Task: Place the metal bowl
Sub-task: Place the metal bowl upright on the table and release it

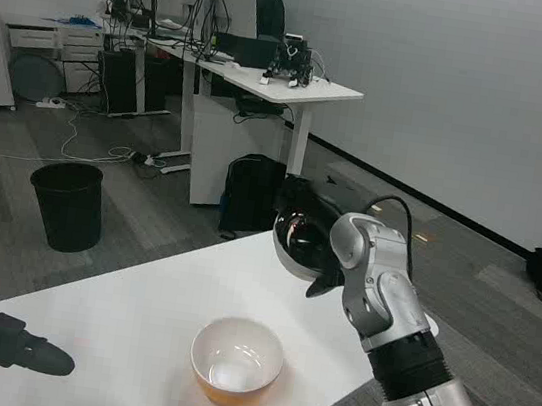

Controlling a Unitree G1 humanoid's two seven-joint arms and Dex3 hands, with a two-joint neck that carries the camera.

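Observation:
My right hand (318, 240) holds the metal bowl (295, 249) in the air above the far right part of the white table (133, 325). The bowl is tilted on its side, its shiny inside facing left. It hangs above and behind a bowl (237, 361) that is white inside and orange outside, standing near the table's front edge. My left hand (13, 349) rests low at the left edge of the view over the table, holding nothing, its thumb stretched to the right.
Beyond the table lie grey carpet, a black waste bin (68, 203), a black bag (250, 192) and white desks (268, 81) with monitors and cables. The table's far edge runs diagonally just under the held bowl.

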